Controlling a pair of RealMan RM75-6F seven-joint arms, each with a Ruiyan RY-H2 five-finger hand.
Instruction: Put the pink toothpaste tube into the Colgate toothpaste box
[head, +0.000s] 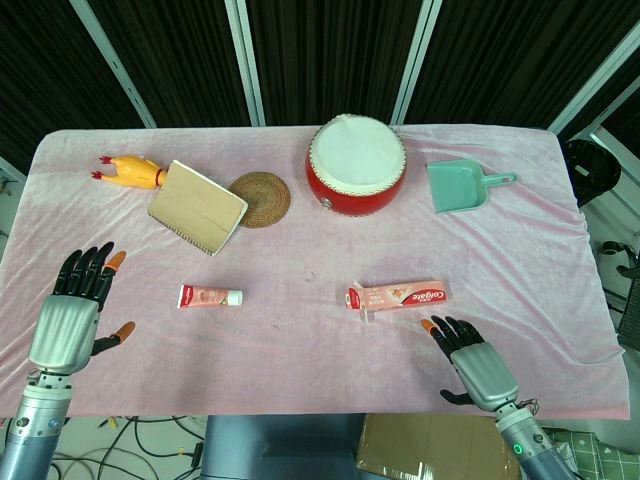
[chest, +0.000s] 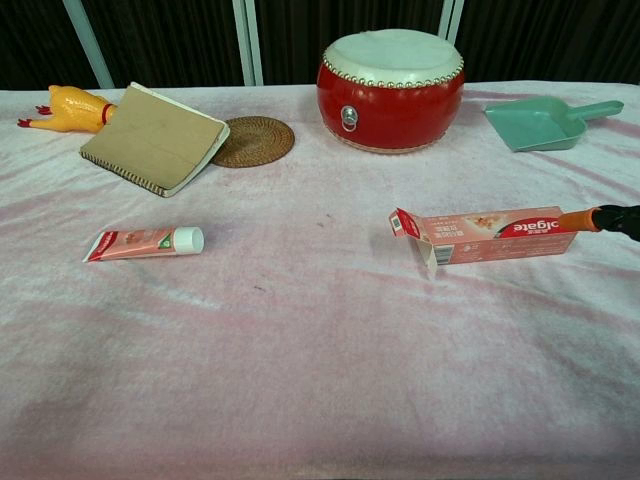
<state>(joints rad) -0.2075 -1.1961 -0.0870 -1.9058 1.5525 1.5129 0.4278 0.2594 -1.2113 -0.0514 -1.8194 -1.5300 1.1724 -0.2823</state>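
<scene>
The pink toothpaste tube lies flat left of the table's middle, white cap pointing right. The Colgate box lies on its side to the right, its left end flaps open toward the tube. My left hand hovers open near the left front edge, well left of the tube, and does not show in the chest view. My right hand is open just below the box's right end; in the chest view only a fingertip shows, close to that end.
Along the back of the pink cloth stand a rubber chicken, a brown notebook, a woven coaster, a red drum and a green dustpan.
</scene>
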